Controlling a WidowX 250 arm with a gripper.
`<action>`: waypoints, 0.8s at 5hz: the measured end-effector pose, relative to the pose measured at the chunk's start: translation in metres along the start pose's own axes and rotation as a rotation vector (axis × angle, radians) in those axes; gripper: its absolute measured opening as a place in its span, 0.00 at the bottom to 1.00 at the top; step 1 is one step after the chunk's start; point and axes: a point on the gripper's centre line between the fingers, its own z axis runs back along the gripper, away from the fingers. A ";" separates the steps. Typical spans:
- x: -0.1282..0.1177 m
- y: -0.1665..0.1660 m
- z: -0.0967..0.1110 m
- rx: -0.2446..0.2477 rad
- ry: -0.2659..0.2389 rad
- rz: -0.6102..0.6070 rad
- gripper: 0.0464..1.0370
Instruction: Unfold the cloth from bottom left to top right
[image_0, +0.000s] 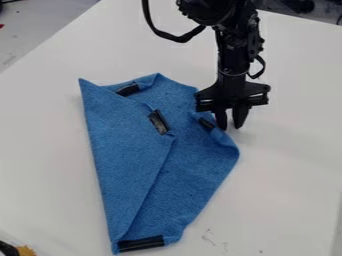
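The black gripper (230, 126) hangs at the right edge of the cloth, its two fingers a little apart with white table showing between them. One finger is beside the cloth's small folded-up right corner, which bears a black strip. The blue cloth (187, 170) lies partly folded: a long triangular flap covers its left side, from a pointed tip at upper left down to the bottom. A black strip (159, 122) marks the flap's right corner. Other black strips sit at the cloth's top and at its bottom end (141, 243). Whether the finger nearer the cloth touches it, I cannot tell.
The cloth rests on a white table (287, 165) whose edge runs diagonally across the upper left. A black and orange object (25, 250) shows at the bottom left corner. Dark items stand beyond the table at the upper right.
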 end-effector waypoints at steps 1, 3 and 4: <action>0.006 -0.020 0.000 -0.026 -0.020 -0.012 0.74; 0.007 -0.045 0.009 0.103 -0.026 -0.121 0.97; 0.015 -0.046 0.020 0.148 -0.033 -0.193 0.96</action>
